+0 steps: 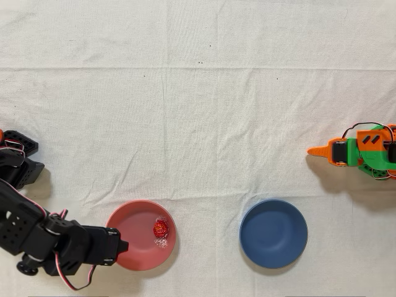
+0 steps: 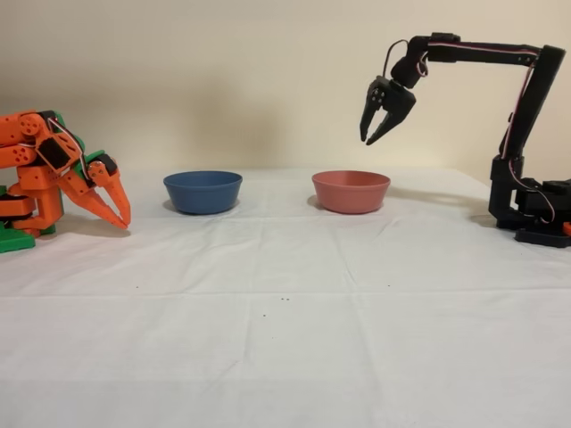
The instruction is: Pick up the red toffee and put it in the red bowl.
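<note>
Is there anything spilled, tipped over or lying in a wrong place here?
Nothing stands out. The red toffee lies inside the red bowl, both bowls stand upright, and the gripper hangs above with jaws nearly shut.

Open white cloth-covered table [image 1: 204, 93] is left free across the far and middle areas in the overhead view. The near strip is occupied by the shallow salmon-red plastic bowl [image 1: 133, 244] and the matching dark blue bowl [image 1: 273, 233], with a clear gap between them. The red bowl's left rim is overhung by the black two-finger gripper [image 2: 375, 134], held well above it with jaws nearly shut.
</note>
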Tool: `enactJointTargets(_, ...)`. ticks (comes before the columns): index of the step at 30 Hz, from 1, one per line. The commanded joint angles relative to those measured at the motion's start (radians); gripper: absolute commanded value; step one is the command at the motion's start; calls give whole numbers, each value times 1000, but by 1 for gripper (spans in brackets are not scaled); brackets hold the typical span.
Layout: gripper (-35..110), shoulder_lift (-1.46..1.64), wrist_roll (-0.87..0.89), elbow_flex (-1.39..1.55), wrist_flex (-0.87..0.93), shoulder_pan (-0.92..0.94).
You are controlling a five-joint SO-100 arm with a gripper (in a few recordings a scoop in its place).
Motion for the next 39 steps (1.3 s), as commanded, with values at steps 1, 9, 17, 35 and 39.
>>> enactJointTargets(1, 1, 135, 40, 9, -32, -12)
enactJointTargets(9, 1, 364, 127, 250, -267, -123)
enactJointTargets(17, 1, 637, 265, 532, -420, -308)
enactJointTargets(35, 1, 1239, 236, 1147, -660, -459)
enactJointTargets(39, 1, 1331, 232, 1233, -632, -459)
